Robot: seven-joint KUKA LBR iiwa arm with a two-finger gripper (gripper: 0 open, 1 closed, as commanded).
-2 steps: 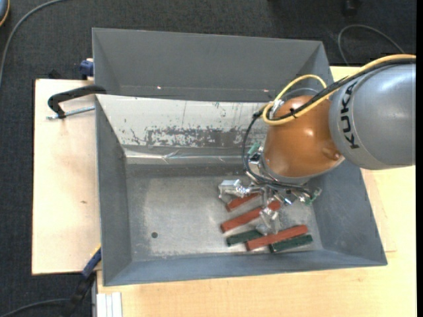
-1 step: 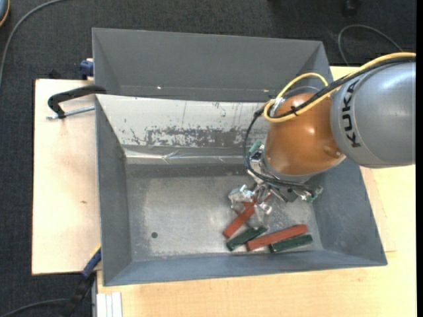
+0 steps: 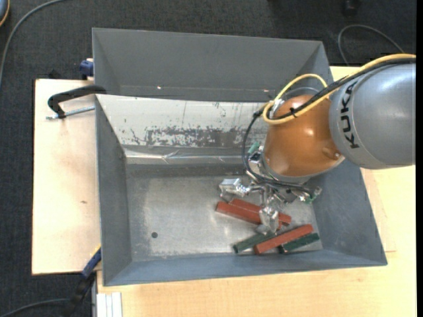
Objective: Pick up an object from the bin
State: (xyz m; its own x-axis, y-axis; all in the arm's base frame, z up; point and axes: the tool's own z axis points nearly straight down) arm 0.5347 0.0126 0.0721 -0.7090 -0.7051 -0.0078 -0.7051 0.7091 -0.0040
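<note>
My gripper (image 3: 250,203) hangs low over the right front part of the bin floor, under the arm's orange cover. Its two metal fingertips (image 3: 232,189) stand apart, so it is open. A flat red oblong block (image 3: 243,211) lies on the floor slanting between and just below the fingertips; whether they touch it I cannot tell. Just in front of it lies a second red bar (image 3: 285,237), with a green bar (image 3: 301,242) and a dark green strip (image 3: 247,245) beside it, near the front wall.
The loose things sit in a small cluster by the bin's right front corner, close to the sloping right and front walls. The bare floor spreads to the left. The arm comes in over the right rim.
</note>
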